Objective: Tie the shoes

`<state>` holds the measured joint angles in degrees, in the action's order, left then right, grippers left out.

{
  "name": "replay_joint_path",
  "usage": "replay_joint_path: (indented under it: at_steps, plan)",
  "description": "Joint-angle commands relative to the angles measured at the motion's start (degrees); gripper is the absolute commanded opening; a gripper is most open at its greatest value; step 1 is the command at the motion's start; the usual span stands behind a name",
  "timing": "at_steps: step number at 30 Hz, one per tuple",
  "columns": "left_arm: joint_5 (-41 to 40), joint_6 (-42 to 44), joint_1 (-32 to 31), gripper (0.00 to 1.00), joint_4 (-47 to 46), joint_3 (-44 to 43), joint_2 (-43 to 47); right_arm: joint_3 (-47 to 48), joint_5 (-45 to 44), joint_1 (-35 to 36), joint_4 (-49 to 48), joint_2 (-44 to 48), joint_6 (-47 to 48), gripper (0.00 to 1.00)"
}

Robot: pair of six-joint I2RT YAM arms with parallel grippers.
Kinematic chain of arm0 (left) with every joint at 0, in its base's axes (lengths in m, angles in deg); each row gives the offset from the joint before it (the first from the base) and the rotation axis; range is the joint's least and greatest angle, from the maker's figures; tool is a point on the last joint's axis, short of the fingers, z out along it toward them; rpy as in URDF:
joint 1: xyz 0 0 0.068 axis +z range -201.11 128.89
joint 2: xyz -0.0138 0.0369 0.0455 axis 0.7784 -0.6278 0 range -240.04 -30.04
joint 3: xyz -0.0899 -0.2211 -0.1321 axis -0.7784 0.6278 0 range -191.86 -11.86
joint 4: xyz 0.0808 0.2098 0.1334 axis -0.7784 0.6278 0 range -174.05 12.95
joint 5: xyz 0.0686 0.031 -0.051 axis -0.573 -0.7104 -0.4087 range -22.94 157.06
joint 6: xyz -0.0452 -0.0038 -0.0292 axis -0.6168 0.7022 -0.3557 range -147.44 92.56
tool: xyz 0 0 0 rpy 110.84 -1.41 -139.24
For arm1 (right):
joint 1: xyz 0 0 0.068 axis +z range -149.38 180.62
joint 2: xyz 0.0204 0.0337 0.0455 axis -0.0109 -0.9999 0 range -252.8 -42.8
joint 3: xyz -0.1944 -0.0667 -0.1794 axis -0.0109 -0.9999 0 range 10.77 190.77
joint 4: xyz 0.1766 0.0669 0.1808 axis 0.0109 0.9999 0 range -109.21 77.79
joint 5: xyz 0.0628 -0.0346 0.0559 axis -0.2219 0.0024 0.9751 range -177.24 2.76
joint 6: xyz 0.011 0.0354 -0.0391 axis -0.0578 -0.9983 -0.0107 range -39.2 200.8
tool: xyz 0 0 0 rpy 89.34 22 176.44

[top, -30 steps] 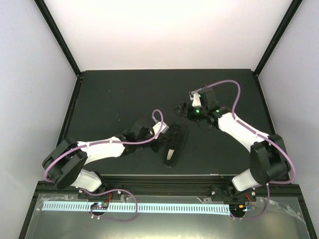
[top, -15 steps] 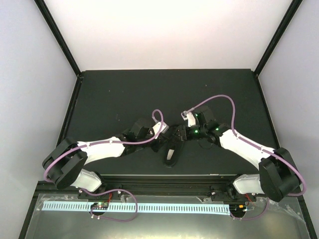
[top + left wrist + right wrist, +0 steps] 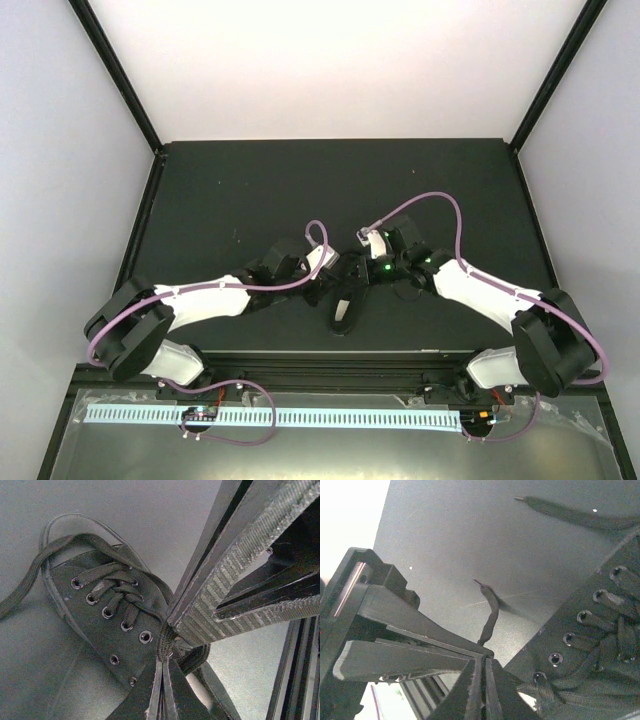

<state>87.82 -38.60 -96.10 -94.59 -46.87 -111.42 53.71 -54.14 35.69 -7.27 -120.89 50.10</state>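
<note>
You had the left arm (image 3: 205, 298) and right arm (image 3: 480, 288) bent inward, wrists close; the left gripper (image 3: 167, 630) and right gripper (image 3: 482, 657) were pinched tight.

I find nothing readable in any of my three views: no text, label, brand, number or sign. The shoe (image 3: 95, 640) shows me plain dark canvas and metal eyelets (image 3: 145, 637), with no logo I can make out. The worktop (image 3: 230, 190) looks plain. The pale slotted strip (image 3: 300, 415), bottom of the overhead view, is too small to tell.
</note>
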Motion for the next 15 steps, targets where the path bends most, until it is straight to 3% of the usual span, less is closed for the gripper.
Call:
replay_joint_path:
  at_steps: [1,3,6,8,11,15]
  plan:
    - [0.01,0.52,-0.53,0.02,0.3,-0.54,1.48,1.18,-0.77,0.57,-1.16,-0.47,0.29,0.03]
    - [-0.84,0.73,-0.55,0.12,1.83,-1.07,1.85,0.98,-1.36,0.56,-0.91,-0.29,0.27,0.02]
    - [-4.82,1.19,-0.42,0.48,6.33,-2.25,3.62,0.68,-1.94,0.61,-0.44,0.39,0.48,0.02]
    - [-8.01,1.43,0.1,0.6,9.46,-2.81,5.77,0.44,-2.34,0.57,0.16,0.84,0.69,0.02]
    - [-10.8,2.2,2.3,0.69,15.0,-4.44,8.51,-0.07,-2.43,0.59,0.42,1.45,0.96,0.02]
    - [-11.23,4.45,7.06,0.72,24.18,-9.86,6.69,-0.69,-2.26,0.53,0.15,1.77,0.95,0.02]
